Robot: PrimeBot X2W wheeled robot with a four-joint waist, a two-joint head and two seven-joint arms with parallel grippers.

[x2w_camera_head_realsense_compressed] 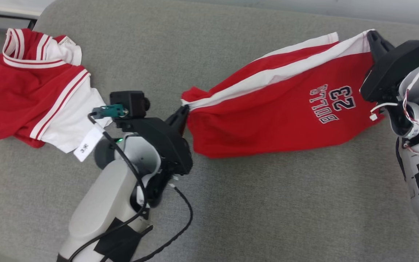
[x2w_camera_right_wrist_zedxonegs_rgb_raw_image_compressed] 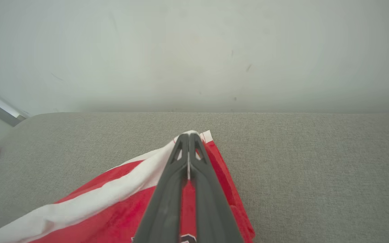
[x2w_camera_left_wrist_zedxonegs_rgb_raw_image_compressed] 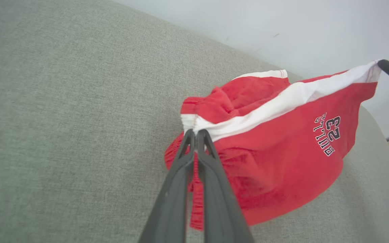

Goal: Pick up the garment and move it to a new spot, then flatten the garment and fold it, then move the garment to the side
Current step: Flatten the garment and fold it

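The garment [x2w_camera_head_realsense_compressed: 278, 109] is a pair of red shorts with a white side stripe and "BULLS 23" lettering, stretched between my two grippers above the grey cushion [x2w_camera_head_realsense_compressed: 231, 203]. My left gripper [x2w_camera_head_realsense_compressed: 183, 109] is shut on its left end; in the left wrist view the gripper [x2w_camera_left_wrist_zedxonegs_rgb_raw_image_compressed: 194, 133] pinches the gathered waistband of the garment [x2w_camera_left_wrist_zedxonegs_rgb_raw_image_compressed: 282, 148]. My right gripper [x2w_camera_head_realsense_compressed: 371, 36] is shut on the white-striped corner at the right; in the right wrist view the gripper [x2w_camera_right_wrist_zedxonegs_rgb_raw_image_compressed: 188, 136] clamps the edge of the garment [x2w_camera_right_wrist_zedxonegs_rgb_raw_image_compressed: 113, 209]. The lower part of the garment sags onto the cushion.
A second red and white garment [x2w_camera_head_realsense_compressed: 31, 91] lies crumpled at the cushion's far left, with a white label hanging from it. A pale wall [x2w_camera_right_wrist_zedxonegs_rgb_raw_image_compressed: 194, 50] runs behind the cushion. The cushion's front half is bare grey fabric.
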